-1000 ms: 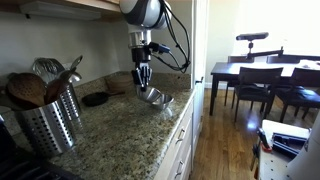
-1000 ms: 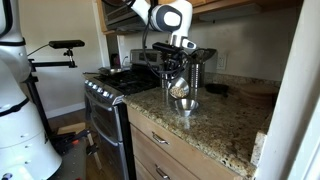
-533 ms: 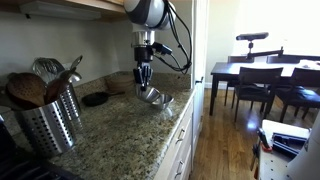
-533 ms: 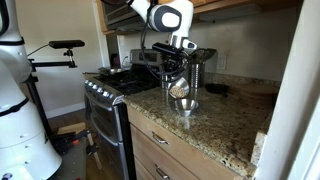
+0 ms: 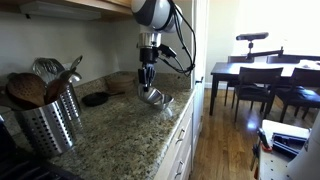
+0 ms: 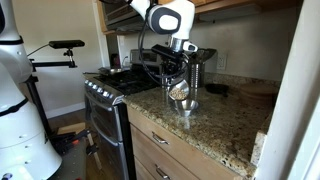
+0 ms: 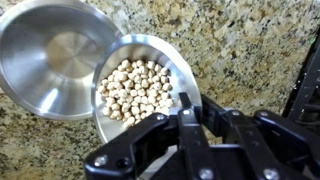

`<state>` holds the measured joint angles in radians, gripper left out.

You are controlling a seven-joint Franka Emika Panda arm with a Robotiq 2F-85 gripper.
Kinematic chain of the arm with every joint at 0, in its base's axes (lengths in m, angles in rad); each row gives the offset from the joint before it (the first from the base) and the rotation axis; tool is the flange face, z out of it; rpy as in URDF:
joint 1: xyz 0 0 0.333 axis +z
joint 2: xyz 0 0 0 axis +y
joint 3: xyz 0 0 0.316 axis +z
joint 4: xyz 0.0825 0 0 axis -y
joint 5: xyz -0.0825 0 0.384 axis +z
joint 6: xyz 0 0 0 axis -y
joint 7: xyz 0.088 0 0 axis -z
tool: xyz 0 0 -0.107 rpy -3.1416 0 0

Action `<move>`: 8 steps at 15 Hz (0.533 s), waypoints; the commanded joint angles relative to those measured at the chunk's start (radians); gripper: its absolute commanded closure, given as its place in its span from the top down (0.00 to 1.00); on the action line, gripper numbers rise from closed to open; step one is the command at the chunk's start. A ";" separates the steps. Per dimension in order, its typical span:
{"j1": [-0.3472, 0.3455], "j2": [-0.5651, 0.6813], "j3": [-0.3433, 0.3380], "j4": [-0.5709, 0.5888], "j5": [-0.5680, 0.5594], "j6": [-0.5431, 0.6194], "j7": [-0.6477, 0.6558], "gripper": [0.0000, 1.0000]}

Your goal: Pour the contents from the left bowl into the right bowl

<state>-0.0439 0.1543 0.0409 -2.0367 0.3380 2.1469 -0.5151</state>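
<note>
You are at the pour step, with the tipping not yet effective. The gripper is clamped on the near rim of the left bowl, one finger inside the wall and one outside. The bowl hangs off the counter in a tilt, directly beside and partly above the right bowl. In an exterior view the left bowl sits just over the right bowl, which rests flat on the counter near the edge. The round pale pieces lie heaped in the left bowl, and the right bowl shows bare steel inside, so judge the transfer as not begun. The next move calls for more wrist rotation, turning the left bowl's free lip downward. Verify first that this lip stands over the middle of the right bowl, not over its rim. Rotate slowly: the pieces look hard and round, so they will probably roll out together and may bounce off the steel onto the counter. Hold the clamp firm, since a one-sided grip on a thin rim may let the bowl swing.
</note>
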 commanded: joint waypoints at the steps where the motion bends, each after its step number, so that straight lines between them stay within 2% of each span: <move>1: -0.018 -0.067 -0.002 -0.074 0.059 0.041 -0.070 0.09; 8: -0.032 -0.095 -0.021 -0.100 0.122 0.043 -0.148 0.09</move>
<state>-0.0618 0.1269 0.0265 -2.0721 0.4166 2.1597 -0.6117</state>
